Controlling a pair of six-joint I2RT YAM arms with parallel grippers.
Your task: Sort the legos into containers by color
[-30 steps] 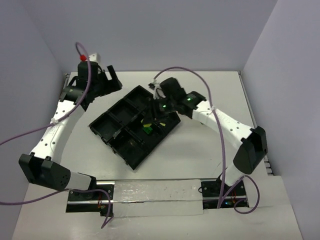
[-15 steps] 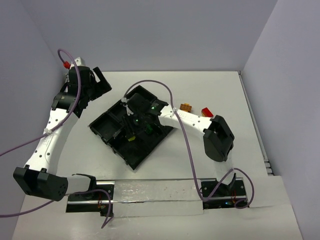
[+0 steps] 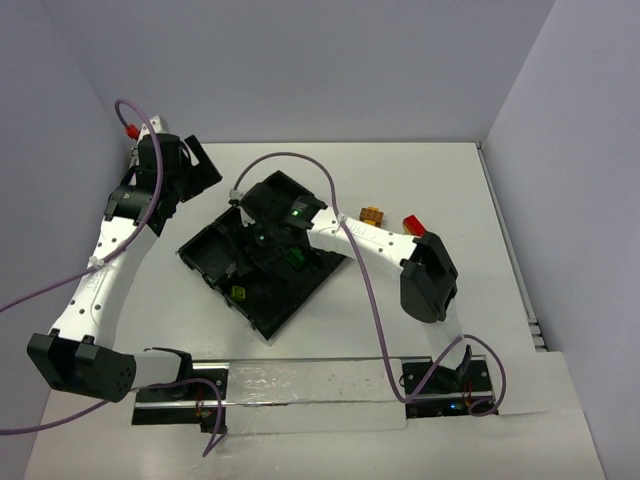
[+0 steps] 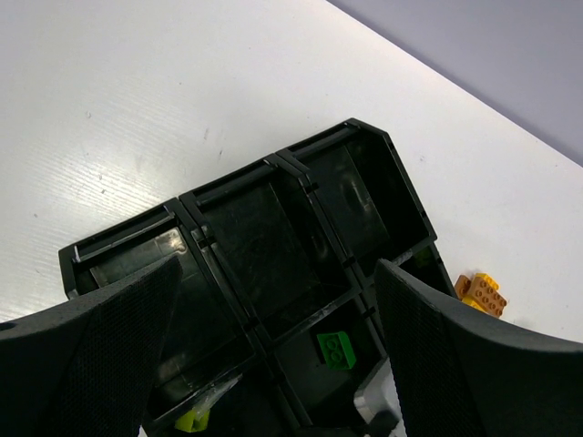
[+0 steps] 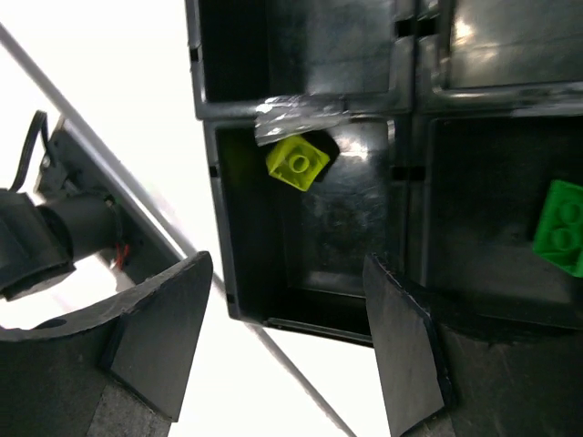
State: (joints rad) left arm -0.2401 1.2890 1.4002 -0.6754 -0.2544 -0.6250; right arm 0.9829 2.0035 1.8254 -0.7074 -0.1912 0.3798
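The black tray of containers point(image 3: 268, 330) lies at an angle in the middle of the table. A pale yellow-green lego point(image 3: 240, 292) lies in its near-left compartment, and a green lego point(image 3: 297, 258) in the one beside it. My right gripper point(image 3: 258, 240) hovers open over the tray, nothing between its fingers. The right wrist view looks down on the yellow-green lego point(image 5: 298, 162) and the green lego point(image 5: 562, 228). An orange lego point(image 3: 372, 214) and a red lego point(image 3: 413, 222) sit on the table right of the tray. My left gripper point(image 3: 205, 165) hangs open, up and left of the tray.
Walls close the table at the back and both sides. A purple cable point(image 3: 300, 160) arcs over the tray from the right arm. A metal rail point(image 3: 310, 385) runs along the near edge between the arm bases. The left wrist view shows the tray point(image 4: 273, 164) and the orange lego point(image 4: 480, 293).
My right arm swung left across the tray carrying the yellow-green lego, then opened; the lego now lies in the near-left compartment. The left gripper drew back slightly to the left.
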